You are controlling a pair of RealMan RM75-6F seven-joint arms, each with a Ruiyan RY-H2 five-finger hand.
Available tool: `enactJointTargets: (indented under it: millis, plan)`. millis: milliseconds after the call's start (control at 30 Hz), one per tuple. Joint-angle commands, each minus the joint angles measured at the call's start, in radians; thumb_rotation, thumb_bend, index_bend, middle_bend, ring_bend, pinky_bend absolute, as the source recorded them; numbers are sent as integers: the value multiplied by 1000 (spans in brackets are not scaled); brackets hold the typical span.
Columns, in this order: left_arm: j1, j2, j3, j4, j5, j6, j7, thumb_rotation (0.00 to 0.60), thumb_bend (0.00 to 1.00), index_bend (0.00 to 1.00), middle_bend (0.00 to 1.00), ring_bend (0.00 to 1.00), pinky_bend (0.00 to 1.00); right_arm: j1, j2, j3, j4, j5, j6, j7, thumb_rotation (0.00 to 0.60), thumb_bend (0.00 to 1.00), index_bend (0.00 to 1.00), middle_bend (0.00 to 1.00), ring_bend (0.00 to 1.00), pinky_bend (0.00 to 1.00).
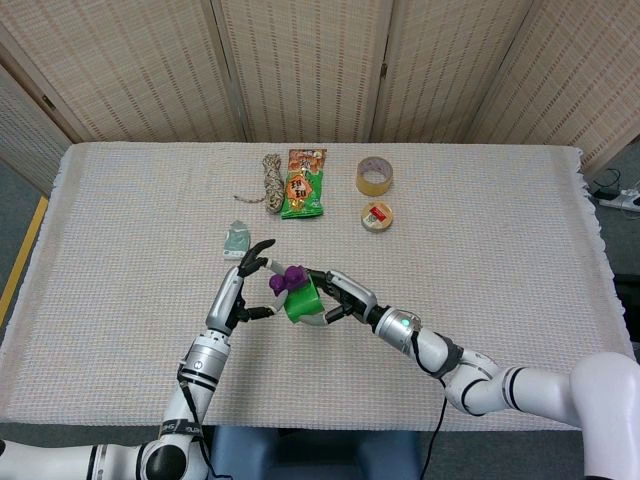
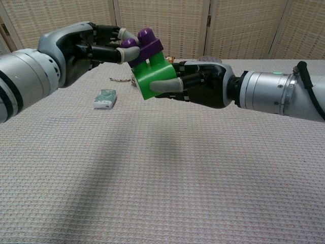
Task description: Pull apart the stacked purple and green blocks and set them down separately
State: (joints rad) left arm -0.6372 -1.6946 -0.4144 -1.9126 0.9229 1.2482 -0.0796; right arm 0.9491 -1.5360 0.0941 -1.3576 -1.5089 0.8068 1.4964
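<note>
The purple block [image 1: 291, 279] [image 2: 148, 44] sits stacked on the green block [image 1: 302, 304] [image 2: 155, 77], and the pair is tilted and held up off the table. My left hand [image 1: 246, 276] [image 2: 99, 48] pinches the purple block from the left with its fingertips. From the right, my right hand [image 1: 340, 296] [image 2: 199, 84] grips the green block, one finger wrapped across its front face. The two blocks are still joined.
At the back of the cloth-covered table [image 1: 500, 300] lie a coil of rope [image 1: 270, 182], a green snack packet [image 1: 303, 185], a yellow tape roll [image 1: 374, 176] and a smaller roll [image 1: 377, 216]. A small pale packet [image 1: 236, 238] [image 2: 105, 98] lies just behind my left hand.
</note>
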Motion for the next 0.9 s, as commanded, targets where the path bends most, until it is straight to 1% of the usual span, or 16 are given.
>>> enactJointTargets:
  millis: [33,133,300,400,500,567,700,733,833,900]
  plan:
    - [8,-38,-10,21,34,56,3,600,516,736,146,0,0,-6,0,-4,7,0,-3,4,600,332,897,168,70,1]
    - [11,-51,-18,32,54,72,-9,600,517,736,146,0,0,-10,-3,-10,17,-4,-6,9,600,331,903,174,75,3]
    - [13,-48,-24,38,68,68,-13,600,518,736,146,0,0,-16,-7,-18,34,-16,-2,17,600,331,904,176,78,4]
    - [18,-32,-21,32,70,56,-8,600,517,736,146,0,0,-23,6,-23,32,-27,10,-5,600,332,904,176,78,4]
    - [31,-11,-12,28,74,48,-13,600,518,737,147,0,0,-37,41,-32,16,-28,21,-65,600,332,904,176,78,4]
    - [42,5,0,30,70,42,-12,600,522,738,151,0,0,-52,71,-37,-6,-16,25,-137,600,332,904,177,78,4]
    - [75,28,22,60,61,39,-32,600,534,740,160,0,0,-89,167,-50,-89,56,7,-379,600,331,904,181,77,4]
    - [81,30,32,75,65,38,-34,600,534,740,161,0,0,-98,188,-54,-108,74,5,-447,600,331,904,182,77,4]
    - [94,30,68,136,76,17,-42,600,533,740,161,0,0,-135,255,-69,-180,161,14,-714,600,331,904,182,79,4]
    - [95,21,88,175,79,2,-41,600,533,740,161,0,0,-156,279,-76,-218,217,30,-851,600,331,904,183,79,3]
